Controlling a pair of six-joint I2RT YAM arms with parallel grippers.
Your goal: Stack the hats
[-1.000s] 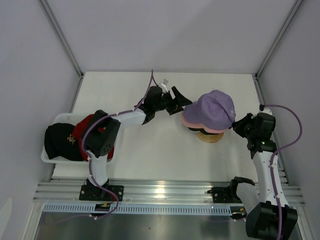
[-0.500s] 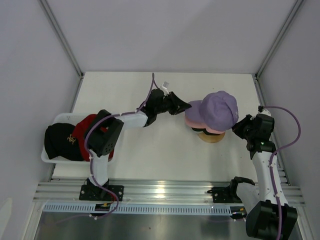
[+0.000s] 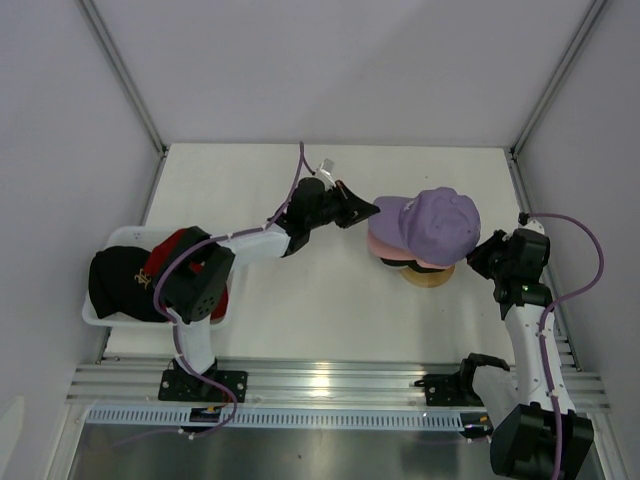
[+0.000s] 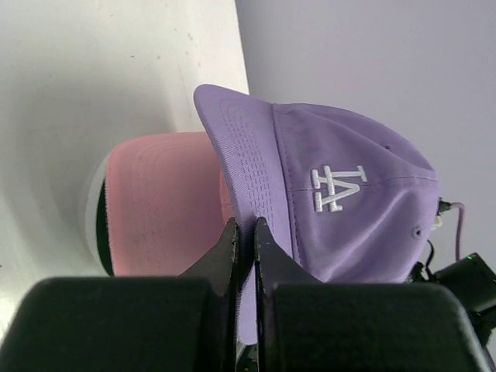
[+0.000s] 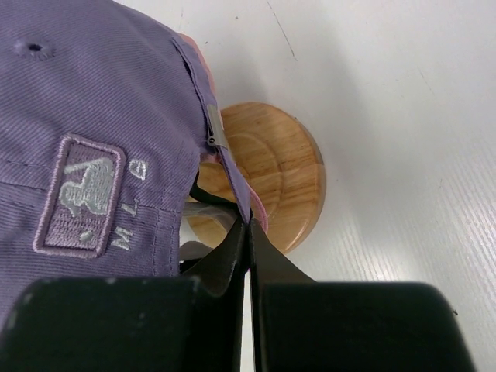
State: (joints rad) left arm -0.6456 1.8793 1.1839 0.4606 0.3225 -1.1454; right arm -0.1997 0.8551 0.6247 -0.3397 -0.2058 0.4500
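at brim, left claw (image 4: 245, 229) pinches hat (image 4: 353, 225)

A stand (image 3: 428, 276) sits on the bench (image 3: 330, 300) right of centre and carries a stack of caps. The top cap (image 3: 440, 222) lies over the cap beneath (image 3: 383, 243), both brims pointing left. The left arm's fingers (image 4: 223, 252) meet the top cap's brim from the left and the right arm's fingers (image 5: 231, 260) meet its rear edge from the right, so the stack lies between the two arms. At the bench's left edge, well apart from the stack, a basket (image 3: 115, 237) holds further caps (image 3: 120, 280), with the left arm's elbow over its right end.
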